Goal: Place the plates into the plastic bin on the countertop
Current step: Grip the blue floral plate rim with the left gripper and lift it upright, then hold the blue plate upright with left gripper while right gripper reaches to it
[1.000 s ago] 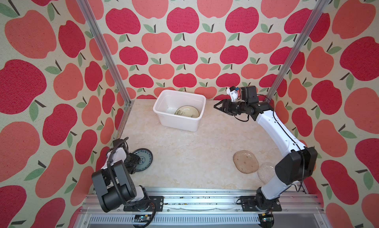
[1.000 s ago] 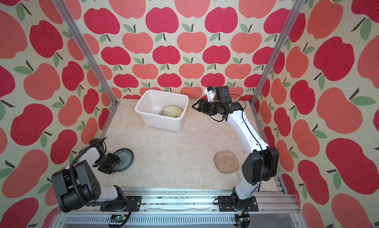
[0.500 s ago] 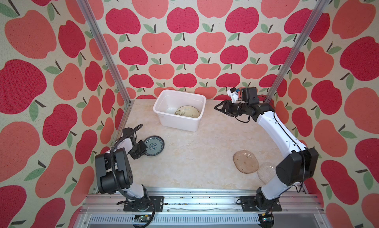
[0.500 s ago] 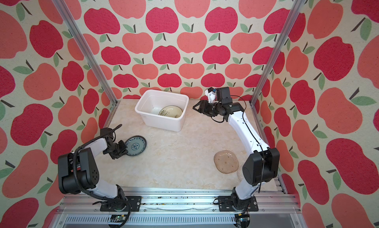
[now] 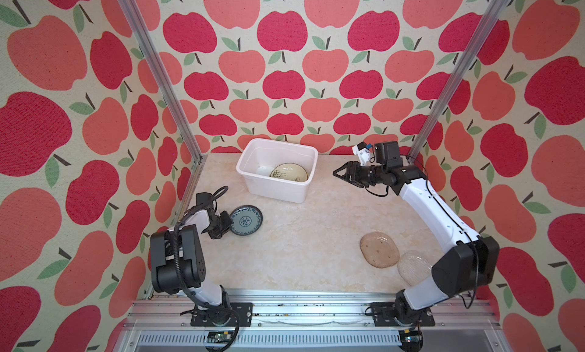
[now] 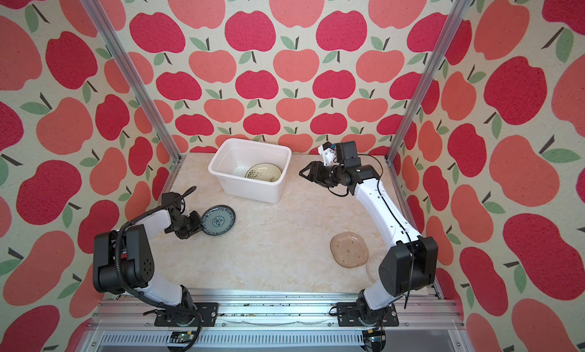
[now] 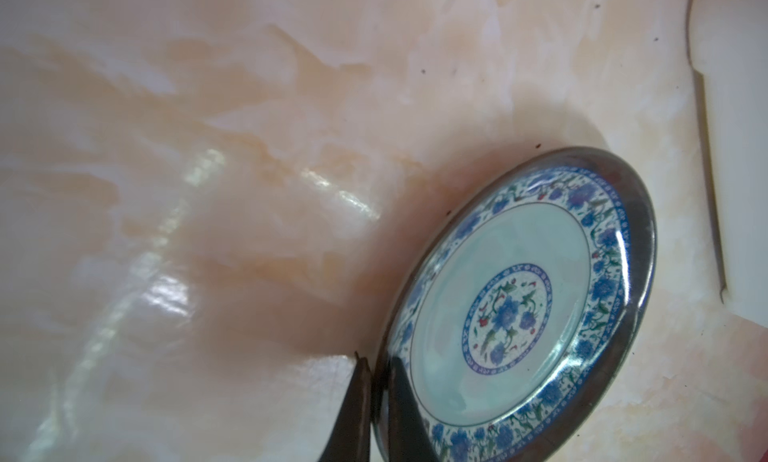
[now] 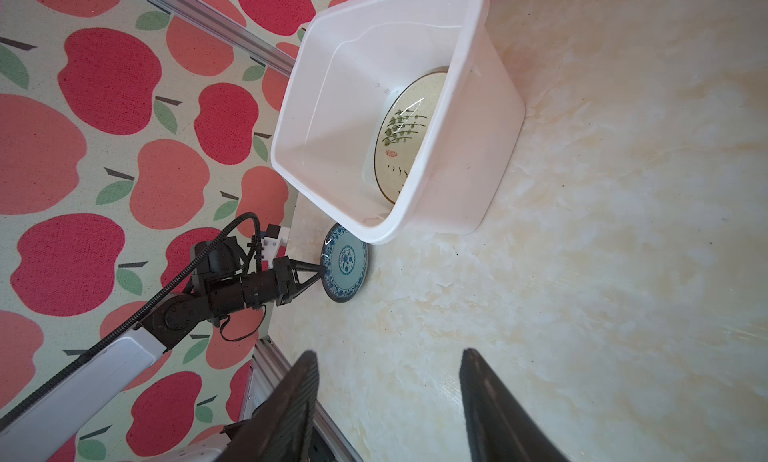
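Left gripper (image 5: 230, 222) is clamped on the edge of the blue-patterned plate (image 5: 247, 220), which is found just in front of the plastic bin (image 5: 278, 190); right gripper (image 5: 337, 173) is spread apart, empty, beside the bin.

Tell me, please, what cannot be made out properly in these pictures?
- The clear glass plate: in both top views the right arm covers part of it.
- The cream plate: in both top views the plastic bin hides its front edge behind its near wall.
- The blue-patterned plate: the left wrist view's edge cuts off its rim beside the shut left gripper; whether it is off the countertop is unclear.
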`<state>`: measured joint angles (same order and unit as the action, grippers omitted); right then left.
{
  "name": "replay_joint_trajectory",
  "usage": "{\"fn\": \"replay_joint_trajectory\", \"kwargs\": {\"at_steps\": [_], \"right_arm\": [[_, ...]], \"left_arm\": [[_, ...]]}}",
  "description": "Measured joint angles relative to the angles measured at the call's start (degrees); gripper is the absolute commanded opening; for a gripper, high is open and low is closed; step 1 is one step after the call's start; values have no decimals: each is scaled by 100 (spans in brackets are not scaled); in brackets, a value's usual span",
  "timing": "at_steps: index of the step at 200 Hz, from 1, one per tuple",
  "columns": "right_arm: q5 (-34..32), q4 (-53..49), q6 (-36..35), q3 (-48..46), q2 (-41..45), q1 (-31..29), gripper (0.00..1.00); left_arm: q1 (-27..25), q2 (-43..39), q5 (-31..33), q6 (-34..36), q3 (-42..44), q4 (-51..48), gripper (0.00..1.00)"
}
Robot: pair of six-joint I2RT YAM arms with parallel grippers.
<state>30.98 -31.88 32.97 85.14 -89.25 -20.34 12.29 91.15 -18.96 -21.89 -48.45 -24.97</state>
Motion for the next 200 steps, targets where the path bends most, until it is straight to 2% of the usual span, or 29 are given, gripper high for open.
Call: {"fn": "replay_joint_trajectory", "kwargs": {"at_steps": [25, 105, 148, 200], "right_arm": [[173, 205, 278, -273, 0, 0, 57], [855, 1261, 1220, -1139, -201, -2, 56], [1606, 2068, 1410, -1589, -479, -179, 56], [2470, 3536, 1840, -2225, -1486, -780, 56]], "left_arm": [[-208, -92, -76, 83, -20, -83, 0], [-494, -1220, -507, -125, 201, -398, 0], [-911, -1480, -774, -684, 293, -369, 0], [-1504, -1537, -1014, -1558, 411, -22, 0]]}}
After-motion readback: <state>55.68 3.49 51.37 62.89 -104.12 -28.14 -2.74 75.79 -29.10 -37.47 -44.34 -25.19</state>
